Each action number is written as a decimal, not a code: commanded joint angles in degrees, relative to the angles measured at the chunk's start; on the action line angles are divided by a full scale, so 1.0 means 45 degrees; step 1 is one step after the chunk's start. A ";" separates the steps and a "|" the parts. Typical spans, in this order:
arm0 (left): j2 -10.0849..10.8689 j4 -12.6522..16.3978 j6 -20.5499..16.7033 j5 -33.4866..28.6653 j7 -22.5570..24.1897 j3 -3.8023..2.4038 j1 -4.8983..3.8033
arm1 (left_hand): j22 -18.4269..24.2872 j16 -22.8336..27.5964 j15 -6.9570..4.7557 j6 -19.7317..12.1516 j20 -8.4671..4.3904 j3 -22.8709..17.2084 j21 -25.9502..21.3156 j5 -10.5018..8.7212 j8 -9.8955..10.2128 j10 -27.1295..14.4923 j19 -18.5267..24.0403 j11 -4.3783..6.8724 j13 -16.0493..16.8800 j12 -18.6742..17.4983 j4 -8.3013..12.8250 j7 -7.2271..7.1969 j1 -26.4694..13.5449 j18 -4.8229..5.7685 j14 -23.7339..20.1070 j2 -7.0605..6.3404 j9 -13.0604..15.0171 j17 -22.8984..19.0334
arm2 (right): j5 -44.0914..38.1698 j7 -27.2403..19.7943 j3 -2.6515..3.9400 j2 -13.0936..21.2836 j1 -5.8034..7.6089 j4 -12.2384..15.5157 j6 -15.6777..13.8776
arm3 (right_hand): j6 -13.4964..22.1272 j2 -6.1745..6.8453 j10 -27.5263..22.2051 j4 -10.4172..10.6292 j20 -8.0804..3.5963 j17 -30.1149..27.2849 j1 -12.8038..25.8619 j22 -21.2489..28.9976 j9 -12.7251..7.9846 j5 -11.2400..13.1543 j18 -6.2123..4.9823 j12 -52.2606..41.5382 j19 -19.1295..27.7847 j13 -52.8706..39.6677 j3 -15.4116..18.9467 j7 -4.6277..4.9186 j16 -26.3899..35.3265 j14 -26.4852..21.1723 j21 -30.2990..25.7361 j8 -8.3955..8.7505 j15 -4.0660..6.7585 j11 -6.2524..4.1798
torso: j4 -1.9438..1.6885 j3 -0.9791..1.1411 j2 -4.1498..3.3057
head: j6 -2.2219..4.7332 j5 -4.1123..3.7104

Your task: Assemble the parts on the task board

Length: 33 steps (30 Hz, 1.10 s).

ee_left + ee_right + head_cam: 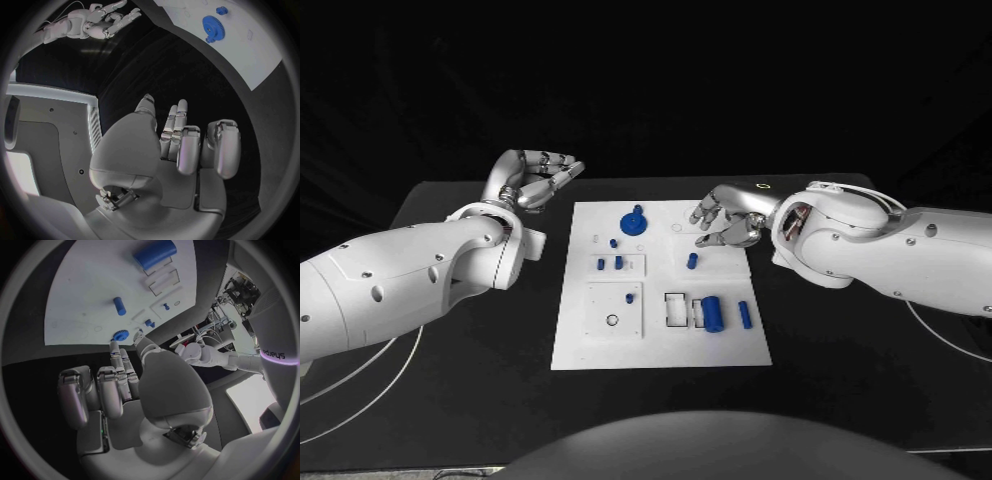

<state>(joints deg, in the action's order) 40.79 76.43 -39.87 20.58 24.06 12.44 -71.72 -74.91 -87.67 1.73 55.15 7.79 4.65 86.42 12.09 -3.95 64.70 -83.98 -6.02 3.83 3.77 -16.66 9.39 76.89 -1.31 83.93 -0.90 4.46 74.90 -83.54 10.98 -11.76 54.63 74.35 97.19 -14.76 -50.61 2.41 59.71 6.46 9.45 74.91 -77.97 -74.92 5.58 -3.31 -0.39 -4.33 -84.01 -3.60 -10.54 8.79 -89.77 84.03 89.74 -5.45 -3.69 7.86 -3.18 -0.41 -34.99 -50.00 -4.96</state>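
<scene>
Head view, flat white task board, toothed blue gear (round), cylindrical parts

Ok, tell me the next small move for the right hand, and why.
Probably lower the right hand onto the small blue peg just in front of it: the hand hangs over the task board's far right part holding nothing, fingers apart, and that peg stands upright nearest it.

Bright overhead light, black surroundings; wrist views bend at edges.
</scene>
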 commanded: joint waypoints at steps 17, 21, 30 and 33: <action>0.0015 0.0015 0.0154 0.0034 0.0090 -0.0007 -0.0004 | -0.3078 0.0036 0.0059 -0.0115 0.0060 0.0069 -0.0032 0.0025 -0.0052 -0.0015 -0.0709 0.0021 0.0007 0.0007 -0.0002 -0.0020 -0.0014 0.0080 0.1010 0.0127 0.0006 0.2609 | -0.1470 0.0810 -0.0011 -0.1086 -0.0604 -0.1050 0.2091 | 0.0052 0.0023 -0.0426 0.0060 0.0287 0.3353 0.0190 -0.3352 -0.0152 0.0101 0.0086 0.0105 -0.1332 -0.0005 0.0438 0.0184 -0.0052 0.1328 0.0057 0.0299 -0.0260 0.0213 | -0.0035 -0.0015 -0.0012 | 0.0001 0.0046; 0.0028 0.0026 0.0154 0.0034 0.0087 -0.0008 -0.0005 | -0.3078 0.0036 0.0059 -0.0115 0.0060 0.0069 -0.0032 0.0025 -0.0052 -0.0015 -0.0709 0.0021 0.0007 0.0007 -0.0002 -0.0020 -0.0014 0.0080 0.1010 0.0127 0.0006 0.2609 | -0.1559 0.0941 -0.0011 -0.1297 -0.0666 -0.1214 0.2294 | -0.0111 -0.0164 0.0014 -0.0079 0.0250 0.3353 -0.0052 -0.3352 -0.0164 0.0094 0.0086 -0.0125 -0.1332 -0.0046 0.0381 0.0049 -0.0052 0.1328 0.0057 0.0277 -0.0148 0.0035 | -0.0023 -0.0009 -0.0007 | 0.0001 0.0065; 0.0046 0.0036 0.0160 0.0034 0.0089 -0.0008 -0.0005 | -0.3078 0.0036 0.0059 -0.0115 0.0060 0.0069 -0.0032 0.0025 -0.0052 -0.0015 -0.0709 0.0021 0.0007 0.0007 -0.0002 -0.0020 -0.0014 0.0080 0.1010 0.0127 0.0006 0.2609 | -0.1736 0.1237 -0.0010 -0.1701 -0.0812 -0.1528 0.2508 | -0.0988 -0.0527 0.0755 -0.0247 -0.0210 0.3353 -0.0533 -0.3352 -0.0128 0.0045 0.0086 -0.0239 -0.1332 0.0008 0.0040 -0.0220 -0.0052 0.1328 0.0057 0.0073 0.0370 -0.0490 | -0.0010 -0.0011 0.0006 | 0.0001 0.0073; 0.0048 0.0035 0.0160 0.0034 0.0089 -0.0008 -0.0005 | -0.3078 0.0036 0.0059 -0.0115 0.0060 0.0069 -0.0032 0.0025 -0.0052 -0.0015 -0.0709 0.0021 0.0007 0.0007 -0.0002 -0.0020 -0.0014 0.0080 0.1010 0.0127 0.0006 0.2609 | -0.1735 0.1257 -0.0009 -0.1794 -0.0849 -0.1623 0.2532 | -0.1089 -0.0546 0.0831 -0.0242 -0.0264 0.3353 -0.0560 -0.3352 -0.0130 0.0040 0.0086 -0.0223 -0.1332 0.0011 -0.0008 -0.0252 -0.0052 0.1328 0.0057 0.0062 0.0416 -0.0529 | -0.0022 -0.0014 -0.0004 | 0.0001 0.0058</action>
<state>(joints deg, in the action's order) 41.05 76.44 -39.84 20.58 24.07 12.45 -71.71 -74.91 -87.67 1.73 54.95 7.80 4.65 86.42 12.09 -3.95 64.70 -83.98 -6.02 3.83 3.77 -16.66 9.19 76.89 -1.32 83.93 -0.90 4.46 74.93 -90.05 15.59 -11.80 46.72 70.63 90.07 -5.00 -55.11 -0.15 63.03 5.45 8.80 74.94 -80.09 -74.90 4.96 -3.10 -0.39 -5.23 -84.00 -3.62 -10.31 7.55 -89.77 83.93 89.74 -4.86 -2.33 5.38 -3.24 -0.44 -34.98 -50.00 -4.65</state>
